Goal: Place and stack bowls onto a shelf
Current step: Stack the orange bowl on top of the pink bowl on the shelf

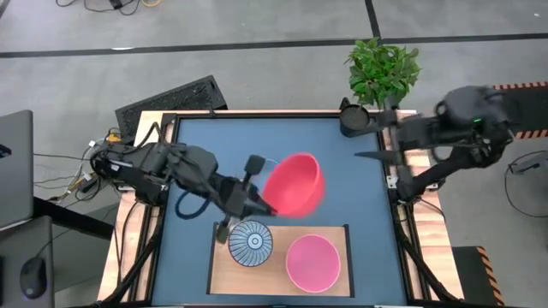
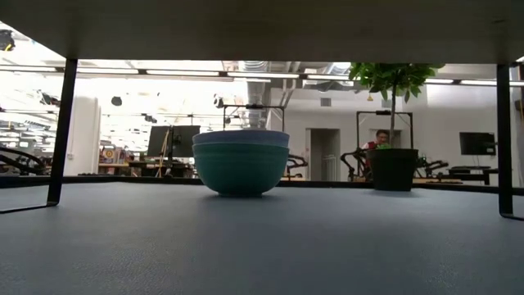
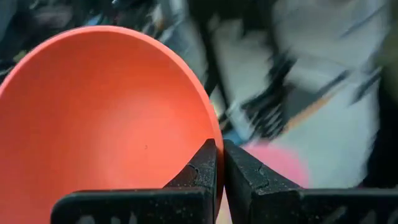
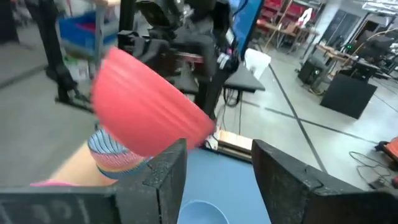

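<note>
The left tool (image 1: 259, 204) is clenched on the rim of the red bowl (image 1: 295, 184), which hangs tilted in the air above mid-tabletop, at 12 o'clock from the shelf (image 1: 224, 272). The right tool (image 1: 377, 137) stands released at the tabletop's 2 o'clock edge, well apart. Step in hand: carrying the red bowl to the shelf. The shelf, at 6 o'clock, holds a striped bowl (image 1: 251, 242) and a pink bowl (image 1: 312, 263) side by side, leaving little bare board. The next move likely calls for levelling the red bowl and nesting it into the pink bowl, clearing the striped bowl just beside.
</note>
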`<state>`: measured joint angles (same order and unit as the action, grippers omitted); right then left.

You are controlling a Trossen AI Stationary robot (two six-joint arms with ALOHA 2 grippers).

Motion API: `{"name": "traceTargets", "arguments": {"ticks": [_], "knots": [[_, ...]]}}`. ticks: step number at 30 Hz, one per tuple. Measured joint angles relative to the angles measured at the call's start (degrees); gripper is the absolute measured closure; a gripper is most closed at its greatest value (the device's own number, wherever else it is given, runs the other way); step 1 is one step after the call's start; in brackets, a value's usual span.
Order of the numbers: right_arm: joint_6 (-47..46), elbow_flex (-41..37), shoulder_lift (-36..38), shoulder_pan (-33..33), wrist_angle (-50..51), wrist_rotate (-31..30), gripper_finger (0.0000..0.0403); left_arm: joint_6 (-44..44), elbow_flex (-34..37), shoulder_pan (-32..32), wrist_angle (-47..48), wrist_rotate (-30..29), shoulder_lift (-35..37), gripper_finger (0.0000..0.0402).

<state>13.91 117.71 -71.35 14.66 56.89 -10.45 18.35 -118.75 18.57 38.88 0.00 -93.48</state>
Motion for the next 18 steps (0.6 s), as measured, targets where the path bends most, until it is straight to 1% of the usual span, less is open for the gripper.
{"name": "traceTargets", "arguments": {"ticks": [2,4,6,8,11,15,18], "knots": [[-1.26,0.0,1.6,0.0,0.08,-0.01,0.0201,-2.65,-0.05,0.06,-3.46,4.81,-0.68,0.0401],[-2.11,0.0,2.67,-0.01,0.1,-0.01,0.0205,-5.44,-0.05,0.1,-6.63,8.23,-2.37,0.0401],[-2.12,0.0,3.33,-0.02,0.59,-0.21,0.0208,-7.34,-0.02,0.46,-8.5,9.64,-4.49,0.0401],[-2.12,0.0,3.35,-0.02,1.69,-0.21,0.021,-8.33,0.03,0.86,-9.48,9.79,-6.73,0.0401],[-2.63,-0.02,3.61,-0.02,3.62,-0.17,0.0212,-8.61,0.03,1.83,-8.63,8.14,-9.15,0.0401],[-3.61,-0.02,3.53,-0.02,6.56,-0.19,0.0212,-9.13,0.03,3.73,-7.3,1.79,-10.84,0.0401],[-5.31,-0.02,3.49,-0.02,8.57,-0.18,0.0212,-7.55,-0.18,5.26,-7.02,-3.0,-11.42,0.0401]]}}
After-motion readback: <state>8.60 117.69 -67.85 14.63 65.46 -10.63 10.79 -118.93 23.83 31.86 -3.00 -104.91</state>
